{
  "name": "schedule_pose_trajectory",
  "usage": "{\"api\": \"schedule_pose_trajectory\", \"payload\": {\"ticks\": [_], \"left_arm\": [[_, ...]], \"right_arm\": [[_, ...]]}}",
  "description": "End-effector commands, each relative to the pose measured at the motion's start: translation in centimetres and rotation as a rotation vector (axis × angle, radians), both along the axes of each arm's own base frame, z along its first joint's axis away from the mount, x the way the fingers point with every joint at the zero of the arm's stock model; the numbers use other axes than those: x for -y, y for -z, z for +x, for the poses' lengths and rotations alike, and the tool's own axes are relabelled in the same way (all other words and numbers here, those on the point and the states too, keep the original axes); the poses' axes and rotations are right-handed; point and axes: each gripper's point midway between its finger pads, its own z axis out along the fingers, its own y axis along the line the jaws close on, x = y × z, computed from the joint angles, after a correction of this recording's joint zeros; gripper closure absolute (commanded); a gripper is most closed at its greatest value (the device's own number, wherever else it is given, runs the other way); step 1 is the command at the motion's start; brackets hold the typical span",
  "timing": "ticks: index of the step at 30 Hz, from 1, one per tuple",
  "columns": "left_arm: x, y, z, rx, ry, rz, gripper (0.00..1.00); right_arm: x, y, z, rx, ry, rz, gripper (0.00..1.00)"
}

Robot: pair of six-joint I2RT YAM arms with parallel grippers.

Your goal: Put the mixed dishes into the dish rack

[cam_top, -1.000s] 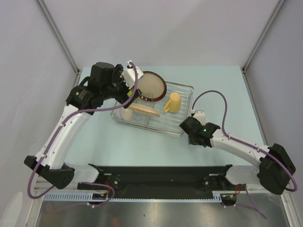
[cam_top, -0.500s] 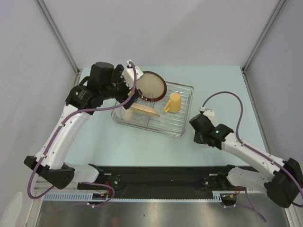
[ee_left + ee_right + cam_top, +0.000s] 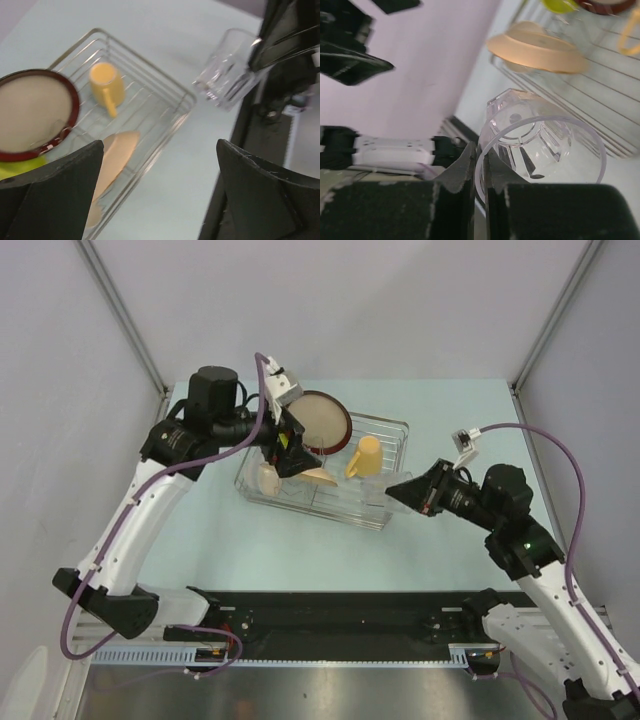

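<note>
The right gripper (image 3: 479, 160) is pinched narrowly on the rim of the small clear glass (image 3: 225, 70), one finger inside the mouth and one outside. It holds the glass tipped on its side in the air, just beside the near right corner of the dish rack (image 3: 380, 512) and not yet inside it. A grip on the rim alone is the weak point. The wall is smooth and thin, so the glass may swing or slide out if the wrist turns sharply or the base knocks the rack's wire edge on the way in. Farther in, the pale yellow mug (image 3: 365, 457) stands in the right part of the rack, and a careless descent could hit it. The beige plate with leafy pattern (image 3: 535, 47) lies leaning to the mug's left. Beyond that, the left gripper (image 3: 160, 145) hangs over the rack's left end with its fingers wide apart and empty, near the dark-red-rimmed beige plate (image 3: 318, 422). If both arms enter the rack together they could collide.
</note>
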Motion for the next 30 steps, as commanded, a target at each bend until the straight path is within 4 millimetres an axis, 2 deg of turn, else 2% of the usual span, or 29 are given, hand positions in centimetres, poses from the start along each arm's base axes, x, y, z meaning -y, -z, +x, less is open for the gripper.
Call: {"api": "schedule_pose_trajectory", "payload": {"ticks": [1, 3, 4, 5, 7, 8, 9, 10, 11, 12, 19, 30], "left_arm": [[2.3, -3.9, -3.0, -0.196, 0.174, -0.259, 0.0], [2.5, -2.9, -3.2, -0.336, 0.206, -0.318, 0.0], [2.7, -3.9, -3.8, -0.4, 0.258, -0.377, 0.0], [2.6, -2.8, -3.5, -0.457, 0.247, -0.388, 0.0], [2.6, -3.0, -4.1, -0.518, 0.294, -0.423, 0.0], [2.6, -2.0, -4.5, -0.569, 0.309, -0.424, 0.0], [2.5, -1.9, -5.0, -0.646, 0.313, -0.435, 0.0], [2.7, -2.3, -5.1, -0.618, 0.344, -0.453, 0.0], [2.5, -1.2, -5.6, -0.672, 0.363, -0.452, 0.0], [2.6, -1.6, -5.8, -0.671, 0.38, -0.468, 0.0], [2.7, -0.7, -6.0, -0.703, 0.389, -0.464, 0.0], [3.1, 0.6, -6.5, -0.692, 0.399, -0.441, 0.0]], "right_arm": [[-2.8, -8.8, -1.9, 0.18, -0.228, 0.264, 1.0], [-3.2, -10.3, -2.0, 0.203, -0.254, 0.322, 1.0], [-3.6, -10.3, -1.4, 0.19, -0.263, 0.332, 1.0], [-3.8, -11.1, -1.4, 0.223, -0.278, 0.355, 1.0], [-4.2, -11.4, -0.9, 0.211, -0.284, 0.379, 1.0], [-4.4, -11.9, -0.9, 0.23, -0.291, 0.394, 1.0], [-4.5, -12.0, -0.8, 0.229, -0.297, 0.403, 1.0], [-4.9, -11.8, -0.4, 0.221, -0.303, 0.403, 1.0], [-5.1, -11.9, -0.4, 0.224, -0.312, 0.411, 1.0], [-5.4, -11.8, -0.4, 0.218, -0.321, 0.414, 1.0], [-7.2, -11.5, 0.1, 0.213, -0.357, 0.437, 1.0], [-8.5, -12.0, 0.3, 0.222, -0.398, 0.482, 1.0]]}}
